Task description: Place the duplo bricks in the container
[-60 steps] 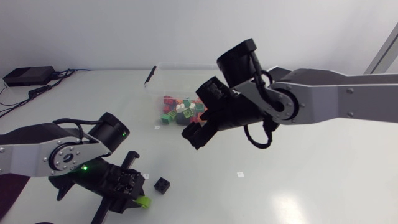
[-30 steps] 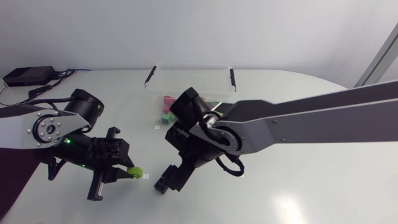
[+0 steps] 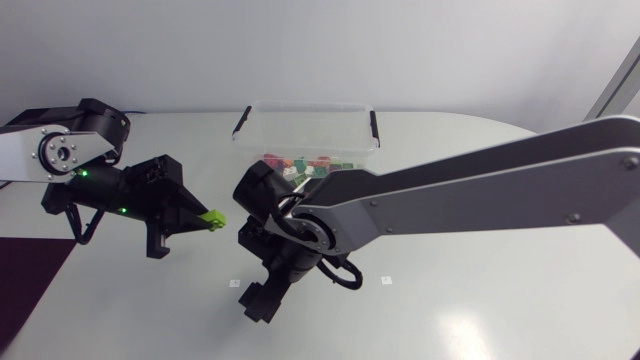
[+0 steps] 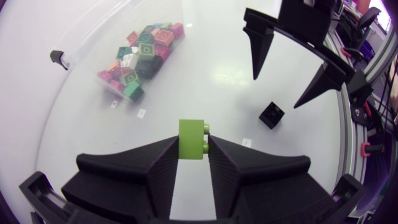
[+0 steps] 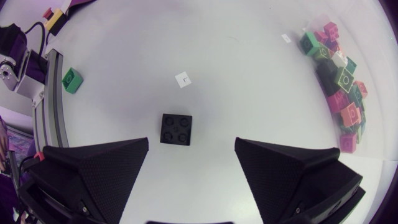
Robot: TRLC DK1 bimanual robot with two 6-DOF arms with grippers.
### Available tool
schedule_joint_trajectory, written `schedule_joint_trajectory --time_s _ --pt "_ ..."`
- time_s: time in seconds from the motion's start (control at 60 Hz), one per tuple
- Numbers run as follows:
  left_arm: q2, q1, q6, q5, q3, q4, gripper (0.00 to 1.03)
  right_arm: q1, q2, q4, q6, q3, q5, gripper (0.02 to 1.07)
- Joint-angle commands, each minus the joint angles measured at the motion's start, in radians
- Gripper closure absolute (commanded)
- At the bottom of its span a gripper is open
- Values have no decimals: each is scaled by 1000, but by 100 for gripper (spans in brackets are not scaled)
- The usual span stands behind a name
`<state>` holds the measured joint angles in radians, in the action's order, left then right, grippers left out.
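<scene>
— Moved?
— Right gripper [image 5: 191,146] has come down from the container [image 3: 305,105] over the black brick [image 5: 176,129]; left gripper [image 3: 203,219] has lifted.
— Holdings?
— Left: pinching the lime brick [image 4: 191,140]. Right: fingers spread, black brick on the table [image 3: 480,280] between them, untouched.

Two arms: left arm [image 3: 60,155], right arm [image 3: 480,190]. One container [image 3: 305,105] holds a heap of bricks [image 3: 300,163], too many to count. Outside it: one lime brick [image 4: 191,134], one black brick [image 5: 176,129], one green brick [image 5: 71,81].
</scene>
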<state>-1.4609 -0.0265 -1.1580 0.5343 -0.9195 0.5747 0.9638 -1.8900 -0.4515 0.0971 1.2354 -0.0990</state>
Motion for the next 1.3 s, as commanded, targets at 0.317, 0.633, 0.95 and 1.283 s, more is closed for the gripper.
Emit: schedule_joint_trajectory --time_s 0.317,0.633,0.95,1.283 --pt "-95 105 250 136 -206 -64 85 44 -159 -151 7 180 28 16" --pt "-159 79 419 156 -338 -134 85 49 -238 -231 9 265 42 35" --pt "-260 28 583 156 -506 -200 84 47 -282 -243 47 299 76 68" --pt "-406 -67 670 155 -660 -242 84 16 -136 -185 38 214 22 78"
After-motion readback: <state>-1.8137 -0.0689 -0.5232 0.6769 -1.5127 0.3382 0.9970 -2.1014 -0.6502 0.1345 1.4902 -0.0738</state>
